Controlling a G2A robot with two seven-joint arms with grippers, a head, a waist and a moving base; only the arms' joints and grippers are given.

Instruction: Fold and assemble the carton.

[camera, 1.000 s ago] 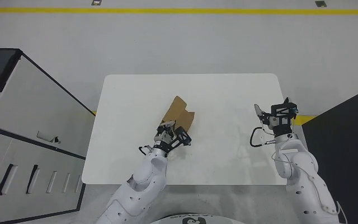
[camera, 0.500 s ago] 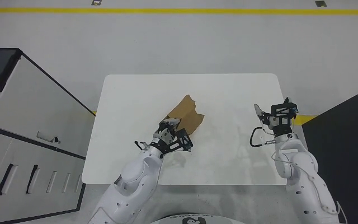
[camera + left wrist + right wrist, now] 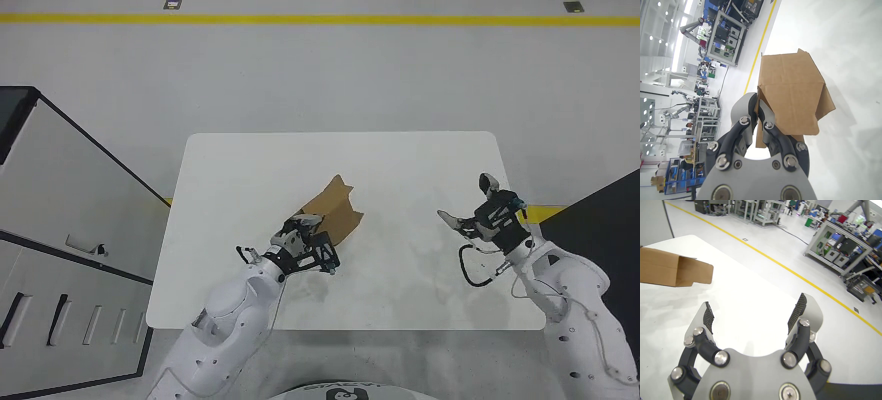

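A brown cardboard carton [image 3: 337, 211], partly opened with loose flaps, is held tilted above the middle of the white table [image 3: 420, 160]. My left gripper [image 3: 303, 232] is shut on its near edge; in the left wrist view the fingers [image 3: 755, 111] pinch a carton [image 3: 791, 91] wall between them. My right gripper [image 3: 466, 201] hangs over the table's right side, open and empty, well apart from the carton. From the right wrist view, the carton [image 3: 668, 270] lies farther off beyond the open gripper [image 3: 755, 311], its open end facing that way.
A grey and black cabinet [image 3: 60, 210] stands left of the table. A dark panel [image 3: 600, 230] sits off the right edge. A yellow floor line [image 3: 320, 18] runs beyond the far edge.
My left gripper has lifted and turned the carton, which has opened out further. My right arm has swung its gripper toward the table centre and rotated its wrist.
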